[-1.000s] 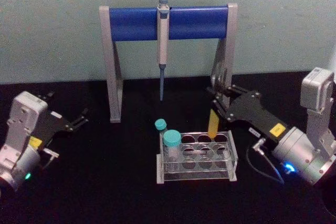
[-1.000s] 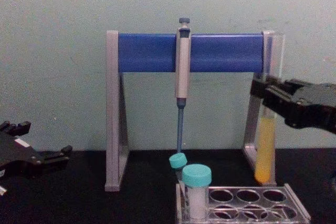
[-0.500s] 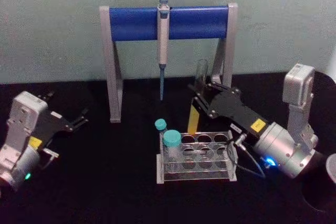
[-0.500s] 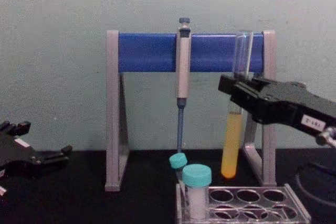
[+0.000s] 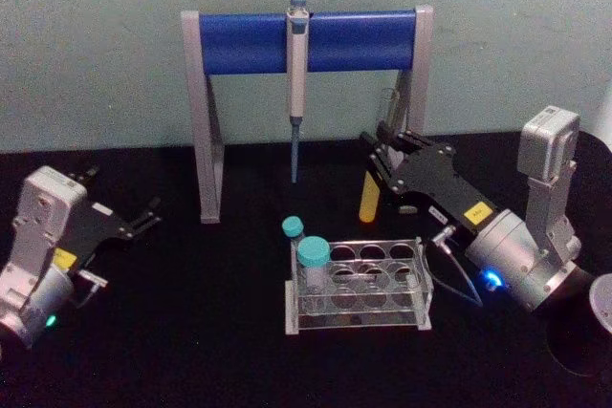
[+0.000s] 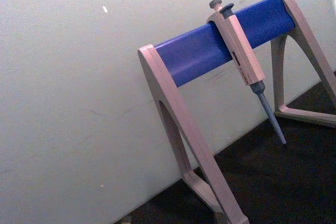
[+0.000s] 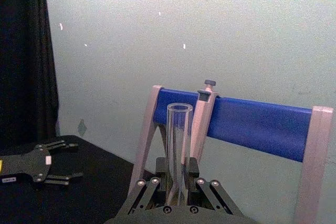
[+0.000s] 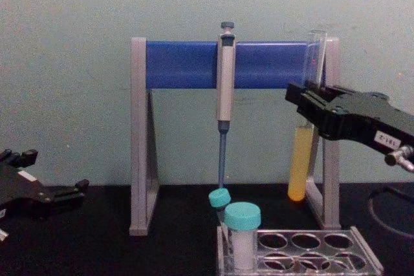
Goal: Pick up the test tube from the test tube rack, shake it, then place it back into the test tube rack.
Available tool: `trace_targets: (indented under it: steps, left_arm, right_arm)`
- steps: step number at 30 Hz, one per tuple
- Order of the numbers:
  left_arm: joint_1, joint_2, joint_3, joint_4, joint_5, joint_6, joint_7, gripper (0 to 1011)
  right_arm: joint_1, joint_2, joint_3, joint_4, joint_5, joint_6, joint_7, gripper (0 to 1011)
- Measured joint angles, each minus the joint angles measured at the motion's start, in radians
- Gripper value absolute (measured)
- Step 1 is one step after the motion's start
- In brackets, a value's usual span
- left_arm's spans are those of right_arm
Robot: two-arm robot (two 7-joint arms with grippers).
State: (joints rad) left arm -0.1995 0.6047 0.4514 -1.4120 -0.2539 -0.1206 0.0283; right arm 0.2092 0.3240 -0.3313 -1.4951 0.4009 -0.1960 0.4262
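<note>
Over table (image 8: 97,250), tube (image 8: 298,163) in right claw (image 8: 303,102)

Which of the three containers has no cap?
The test tube with yellow liquid, held upright by the right gripper; the near vial and the far vial both have teal caps. The left gripper is parked, open.

Test tube (image 5: 366,200) held by right gripper (image 5: 382,167), lifted out of the test tube rack (image 5: 382,305) and just behind its right half, tilted slightly. Yellow liquid noted in lower part. Two teal-capped vials (image 5: 313,253) stood at rack's left end. Left gripper (image 5: 142,219) held still far left above table (image 5: 191,332), fingers (image 5: 149,209) spread.
</note>
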Motion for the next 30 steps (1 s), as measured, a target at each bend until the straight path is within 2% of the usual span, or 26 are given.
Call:
trace_targets:
  steps: [14, 18, 24, 28, 30]
  left_arm:
    - [0.0, 0.0, 0.0, 0.0, 0.0, 0.0, 0.0, 1010]
    - [0.0, 0.0, 0.0, 0.0, 0.0, 0.0, 0.0, 1010]
    - [0.0, 0.0, 0.0, 0.0, 0.0, 0.0, 0.0, 1010]
    - [0.0, 0.0, 0.0, 0.0, 0.0, 0.0, 0.0, 1010]
    - [0.0, 0.0, 0.0, 0.0, 0.0, 0.0, 0.0, 1010]
  right_arm:
    - [-0.012, 0.005, 0.027, -0.009, -0.029, 0.009, -0.017, 229]
    - [-0.024, 0.018, 0.037, -0.024, -0.045, 0.014, -0.026, 229]
    - [-0.066, 0.055, 0.054, -0.083, -0.068, 0.042, -0.031, 229]
    - [-0.084, 0.074, 0.057, -0.113, -0.067, 0.069, -0.02, 229]
    - [-0.097, 0.094, 0.056, -0.134, -0.047, 0.098, 0.007, 229]
